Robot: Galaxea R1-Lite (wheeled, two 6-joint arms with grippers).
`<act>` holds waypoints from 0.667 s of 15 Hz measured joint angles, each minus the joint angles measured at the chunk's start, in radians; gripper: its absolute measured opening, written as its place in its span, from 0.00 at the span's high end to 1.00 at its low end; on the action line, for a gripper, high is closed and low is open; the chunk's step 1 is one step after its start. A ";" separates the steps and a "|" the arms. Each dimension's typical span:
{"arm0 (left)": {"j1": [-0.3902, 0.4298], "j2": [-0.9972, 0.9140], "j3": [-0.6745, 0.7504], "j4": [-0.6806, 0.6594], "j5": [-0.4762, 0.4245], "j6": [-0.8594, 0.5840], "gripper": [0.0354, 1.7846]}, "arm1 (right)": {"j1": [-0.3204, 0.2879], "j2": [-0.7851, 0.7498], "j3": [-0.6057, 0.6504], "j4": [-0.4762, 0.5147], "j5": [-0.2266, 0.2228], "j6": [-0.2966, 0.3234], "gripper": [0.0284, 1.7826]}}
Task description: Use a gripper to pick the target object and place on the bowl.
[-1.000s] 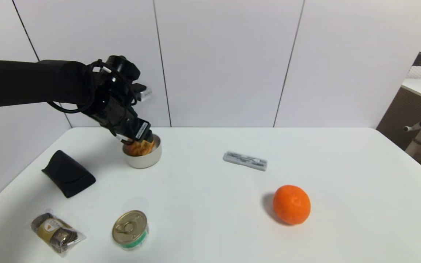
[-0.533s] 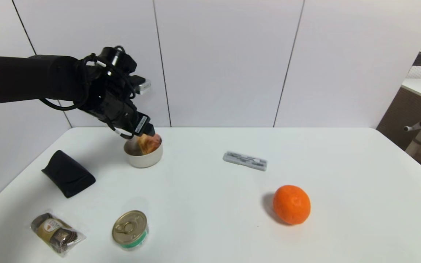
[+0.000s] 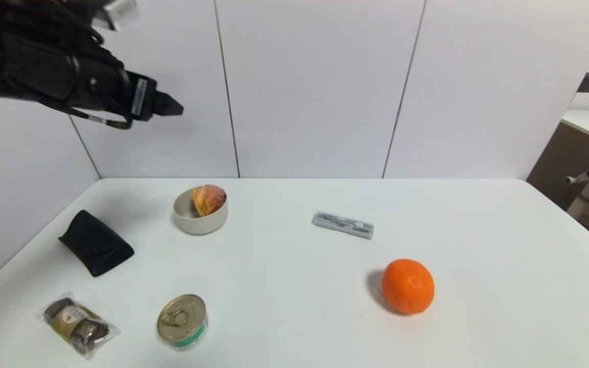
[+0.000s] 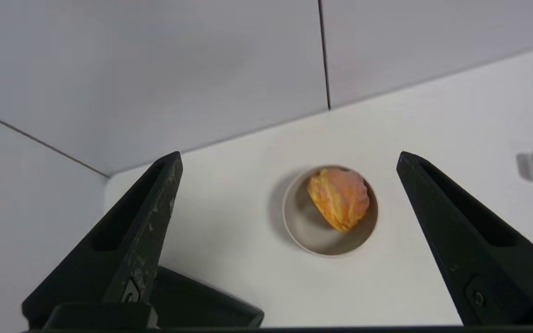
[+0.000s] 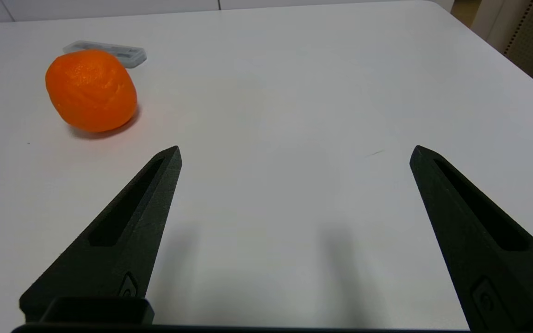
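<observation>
Fingers of the left gripper (image 4: 289,159) are hanging spread and empty high above the desk (image 3: 294,286); the bun (image 3: 208,200) is resting tilted in the bowl (image 3: 200,221), so only parking seems left

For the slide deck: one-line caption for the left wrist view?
Open left tool above the bread bun resting in the beige bowl.

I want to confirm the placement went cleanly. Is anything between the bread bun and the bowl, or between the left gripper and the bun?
Nothing visible. The bread bun already lies inside the bowl, leaning against its wall. The left gripper hangs open above it, with only open air between.
</observation>
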 joint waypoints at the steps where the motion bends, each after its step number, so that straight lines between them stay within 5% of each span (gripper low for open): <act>1: 0.004 -0.053 0.026 -0.012 0.006 0.001 0.06 | 0.000 0.000 0.000 0.000 0.000 0.000 0.04; 5: 0.065 -0.284 0.285 -0.065 0.009 0.003 0.06 | 0.000 0.000 0.000 0.000 0.000 0.000 0.04; 10: 0.177 -0.629 0.901 -0.307 0.005 -0.001 0.06 | 0.000 0.000 0.000 0.000 -0.001 0.000 0.04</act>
